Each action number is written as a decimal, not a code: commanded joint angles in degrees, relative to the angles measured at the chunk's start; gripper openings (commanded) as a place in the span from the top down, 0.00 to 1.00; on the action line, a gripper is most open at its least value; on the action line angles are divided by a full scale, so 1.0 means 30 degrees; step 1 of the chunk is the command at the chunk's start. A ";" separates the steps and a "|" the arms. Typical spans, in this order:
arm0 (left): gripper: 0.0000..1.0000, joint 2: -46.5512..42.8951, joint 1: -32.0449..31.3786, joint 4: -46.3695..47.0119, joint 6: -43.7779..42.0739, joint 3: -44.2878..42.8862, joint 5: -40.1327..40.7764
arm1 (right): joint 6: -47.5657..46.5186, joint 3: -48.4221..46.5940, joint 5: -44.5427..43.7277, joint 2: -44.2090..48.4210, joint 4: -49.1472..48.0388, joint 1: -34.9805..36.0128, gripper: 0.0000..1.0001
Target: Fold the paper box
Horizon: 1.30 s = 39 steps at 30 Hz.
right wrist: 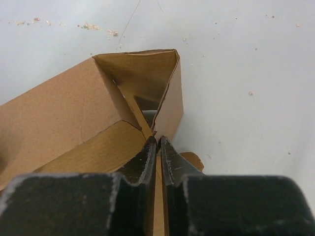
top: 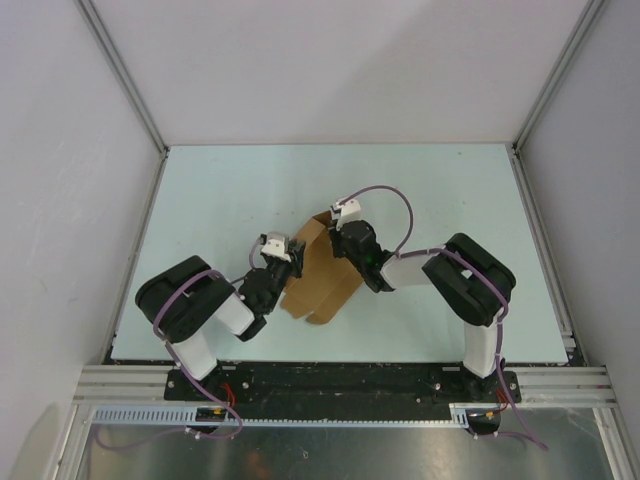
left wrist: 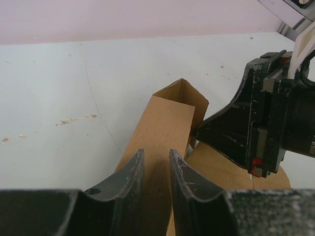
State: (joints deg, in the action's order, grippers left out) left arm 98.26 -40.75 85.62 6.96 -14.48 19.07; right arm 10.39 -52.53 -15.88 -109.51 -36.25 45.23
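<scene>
The paper box [top: 322,275] is tan cardboard, partly folded, lying mid-table between both arms. In the left wrist view its long side panel [left wrist: 165,128] runs away under my left gripper [left wrist: 156,155]. The jaws stand apart on that panel, and it looks pinched between them. In the right wrist view the box [right wrist: 74,113] shows an open triangular corner pocket. My right gripper [right wrist: 158,140] is shut on a thin upright cardboard edge at that corner. From the left wrist camera the right gripper's fingers [left wrist: 216,132] reach into the box from the right. In the top view the left gripper [top: 296,266] and the right gripper [top: 334,238] meet at the box.
The pale green table [top: 220,200] is ringed by white walls and aluminium rails [top: 345,378] at the near edge. Small crumbs [left wrist: 66,120] lie on the surface left of the box. Both arm bases stand at the near edge.
</scene>
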 commanded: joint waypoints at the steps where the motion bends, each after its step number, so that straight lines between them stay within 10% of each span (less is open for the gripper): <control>1: 0.68 0.0851 -0.0068 -0.2966 0.0521 0.0198 -0.0497 | -0.0066 -0.0858 0.0518 -0.0234 -0.0778 0.0420 0.91; 39: 0.68 0.0968 -0.0068 -0.2995 0.0580 0.0256 -0.0380 | 0.0696 -0.1415 0.1572 -0.0995 -0.1012 0.0391 0.89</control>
State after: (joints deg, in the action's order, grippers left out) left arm 98.54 -40.75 85.80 6.98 -14.70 19.07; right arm 10.98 -54.78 -14.48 -112.07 -36.64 45.28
